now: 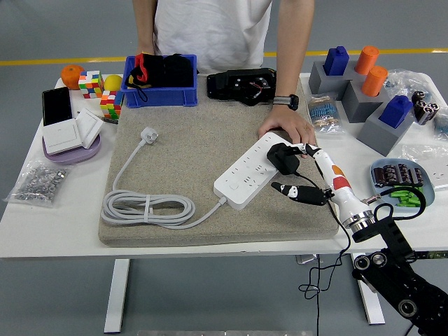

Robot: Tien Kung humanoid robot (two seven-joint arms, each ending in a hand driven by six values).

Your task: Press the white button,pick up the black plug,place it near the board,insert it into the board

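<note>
The right arm (392,273) rises from the lower right corner, and its hand (308,175) hangs over the right end of the grey mat (182,140). The fingers are spread apart: the thumb (297,191) points left, low over the mat, and the upper fingers reach toward the black plug (283,157). Whether a fingertip touches the plug is hard to tell, but the hand does not close around it. The plug sits on the right end of the white board (255,171), just left of the hand and above the thumb, apparently tilted rather than seated flat.

The board lies diagonally on the mat, running left and nearer from the hand. A small square on its near end may be the white button (234,187). Its grey cord (147,206) coils far to the left of the hand, ending in a white plug (148,134).

Just beyond the hand, a person's hand (287,129) rests on the mat against the board's far end, a watch (285,101) on the wrist.

Right of the hand, on the tabletop (42,217), a blue tray (402,178) holds green and dark parts. Farther off stand grey blocks (360,98) with blue and orange pieces, a black device (241,85) and a blue bin (161,80).
</note>
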